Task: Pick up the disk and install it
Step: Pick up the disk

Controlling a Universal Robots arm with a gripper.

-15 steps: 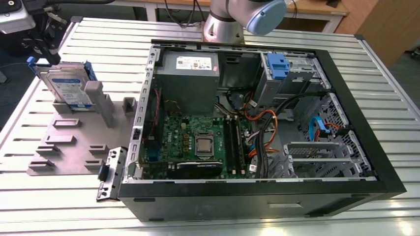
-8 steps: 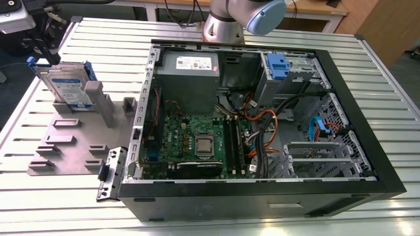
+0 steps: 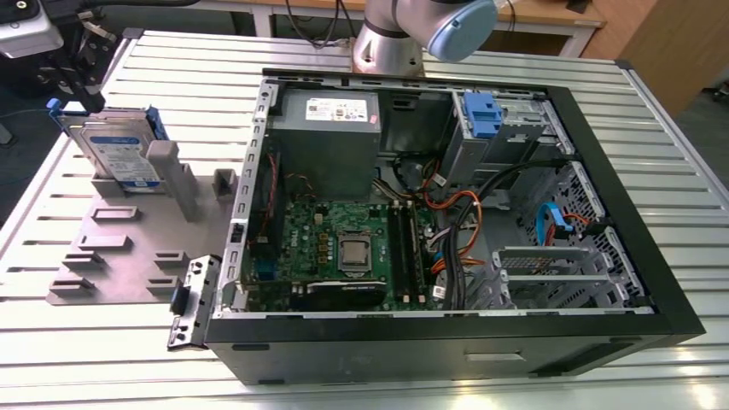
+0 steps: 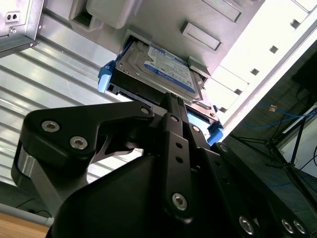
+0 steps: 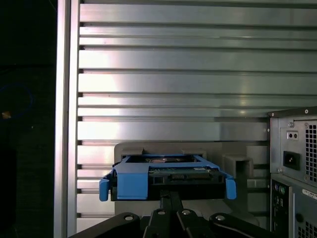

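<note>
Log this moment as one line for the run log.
stage: pickup | disk: upright in grey holder, outside case | tool: at disk's edge | installed: no

Silver disk (image 4: 163, 69) (framed in blue)

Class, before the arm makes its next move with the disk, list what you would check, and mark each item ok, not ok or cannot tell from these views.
1. The disk stands on edge in the grey holder: ok.
2. The tool sits at the disk's blue-framed edge, in both wrist views: ok.
3. The tool has hold of the disk: cannot tell.
4. The computer case lies open, side panel off: ok.
5. The drive cage has a free slot: cannot tell.
6. The cables are clear of the cage: not ok; a black cable loops right beside it.
</note>
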